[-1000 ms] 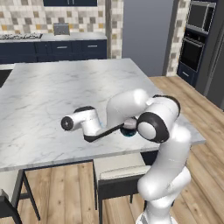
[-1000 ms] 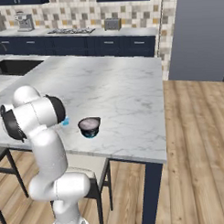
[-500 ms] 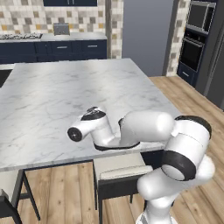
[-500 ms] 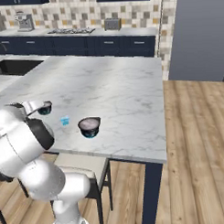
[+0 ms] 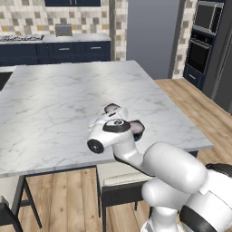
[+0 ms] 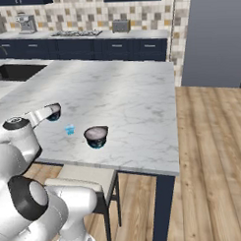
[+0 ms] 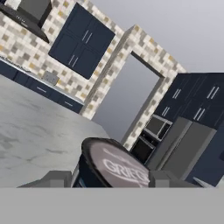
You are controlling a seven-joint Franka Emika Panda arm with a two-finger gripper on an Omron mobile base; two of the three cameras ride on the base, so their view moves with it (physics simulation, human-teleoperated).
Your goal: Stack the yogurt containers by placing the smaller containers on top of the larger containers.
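The small dark navy cup [image 7: 114,165] with a pale lid sits between my fingertips in the hand view. My gripper [image 7: 109,178] is closed on it, with a finger [image 7: 57,178] against each side. From the right base view, the gripper [image 6: 49,113] holds that cup [image 6: 55,113] above the marble island. The tiny light-blue container [image 6: 69,129] lies just to its right. The wide dark cup [image 6: 96,136] with a greyish-pink top and teal base stands further right. In the left base view my hand [image 5: 108,131] hides part of the wide cup [image 5: 137,128].
The marble island [image 6: 121,98] ends close in front of the containers. A stool [image 6: 87,177] stands under that front edge. A sink [image 6: 17,72] is set into the counter at the far left, and kitchen cabinets line the back wall.
The arm has swung down and forward, carrying the small cup in the hand. The jaws have narrowed a little around it. The other containers have not moved.
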